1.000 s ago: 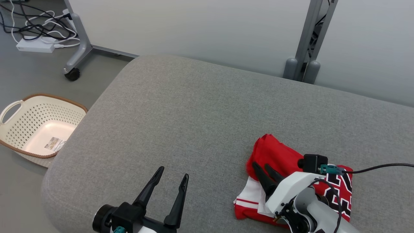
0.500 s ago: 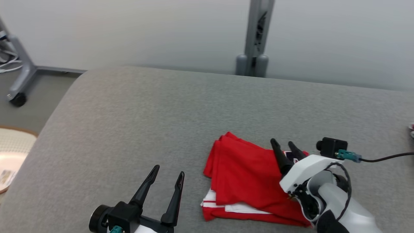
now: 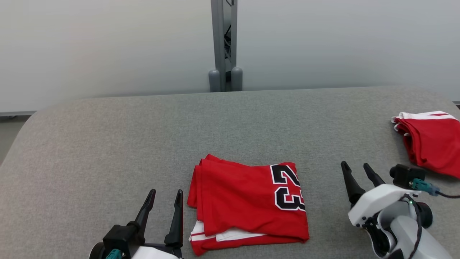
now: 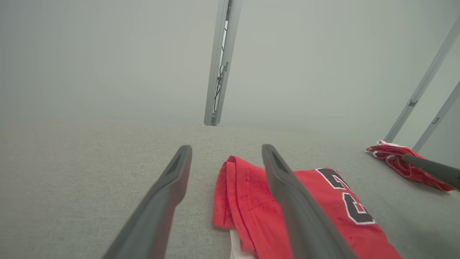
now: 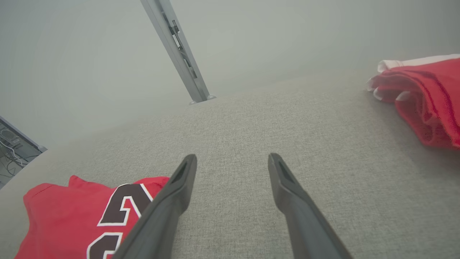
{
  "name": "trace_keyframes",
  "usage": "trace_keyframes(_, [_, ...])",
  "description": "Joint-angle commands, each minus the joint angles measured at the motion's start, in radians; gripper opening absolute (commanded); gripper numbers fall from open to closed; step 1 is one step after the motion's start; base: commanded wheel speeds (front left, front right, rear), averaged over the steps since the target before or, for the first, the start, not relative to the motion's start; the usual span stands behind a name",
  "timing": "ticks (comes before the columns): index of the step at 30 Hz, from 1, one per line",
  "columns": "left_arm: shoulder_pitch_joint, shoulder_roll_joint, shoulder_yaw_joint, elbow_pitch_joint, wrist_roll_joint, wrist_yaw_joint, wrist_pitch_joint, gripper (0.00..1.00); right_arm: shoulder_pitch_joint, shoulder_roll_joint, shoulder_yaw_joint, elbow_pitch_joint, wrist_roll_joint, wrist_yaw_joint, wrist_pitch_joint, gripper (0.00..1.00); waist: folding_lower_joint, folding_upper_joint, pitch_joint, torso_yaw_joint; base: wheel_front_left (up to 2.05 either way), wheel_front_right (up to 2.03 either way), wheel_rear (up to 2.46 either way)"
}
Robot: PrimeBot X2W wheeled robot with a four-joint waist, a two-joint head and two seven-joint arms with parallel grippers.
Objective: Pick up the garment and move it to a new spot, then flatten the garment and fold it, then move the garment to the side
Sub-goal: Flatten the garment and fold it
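A folded red jersey with a black and white "23" lies flat on the grey cushioned surface, near its front edge. My left gripper stands open just left of the jersey, nothing between its fingers. In the left wrist view the jersey lies behind the right finger of that gripper. My right gripper is open and empty, a short way right of the jersey and apart from it. The right wrist view has the jersey at lower left of that gripper.
A second folded red and white garment lies at the surface's right end, also seen as a red garment at the upper right of the right wrist view. A grey post stands against the pale wall behind.
The head camera has swung to the right, so the basket and cables left the picture. My right gripper has come off the jersey and now stands to its right, with the number uncovered.
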Motion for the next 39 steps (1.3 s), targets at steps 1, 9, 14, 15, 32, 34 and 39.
trace_keyframes(1, [-0.016,0.004,0.007,0.006,-0.007,0.007,-0.004,1.0,0.037,-0.015,-0.031,-0.034,-0.046,0.0,-0.004,1.0,0.0,0.0,-0.011,-0.015,0.0,0.0,0.0])
trace_keyframes(9, [0.004,0.004,0.021,0.019,-0.031,0.006,-0.004,1.0,0.234,-0.001,-0.169,-0.326,-0.273,0.0,-0.004,1.0,0.0,0.0,-0.041,-0.027,0.0,0.0,0.0])
trace_keyframes(14, [0.018,0.004,0.021,0.029,-0.035,0.0,-0.004,1.0,0.358,0.026,-0.228,-0.482,-0.329,0.0,-0.004,1.0,0.0,0.0,-0.065,-0.021,0.0,0.0,0.0])
trace_keyframes(15, [0.018,0.004,0.021,0.029,-0.035,0.0,-0.004,1.0,0.358,0.026,-0.228,-0.482,-0.329,0.0,-0.004,1.0,0.0,0.0,-0.065,-0.021,0.0,0.0,0.0])
trace_keyframes(32, [0.084,0.006,0.052,0.013,0.062,-0.043,-0.004,1.0,0.615,0.066,-0.262,-0.783,-0.447,0.0,-0.004,1.0,0.0,0.0,-0.127,0.01,0.0,0.0,0.0])
trace_keyframes(34, [0.094,0.009,0.044,0.003,0.106,-0.045,-0.004,1.0,0.634,0.072,-0.27,-0.796,-0.454,0.0,-0.004,1.0,0.0,0.0,-0.13,0.011,0.0,0.0,0.0])
trace_keyframes(39, [0.12,0.006,0.054,-0.003,0.118,-0.05,-0.004,1.0,0.659,0.08,-0.273,-0.809,-0.464,0.0,-0.004,1.0,0.0,0.0,-0.138,0.012,0.0,0.0,0.0])
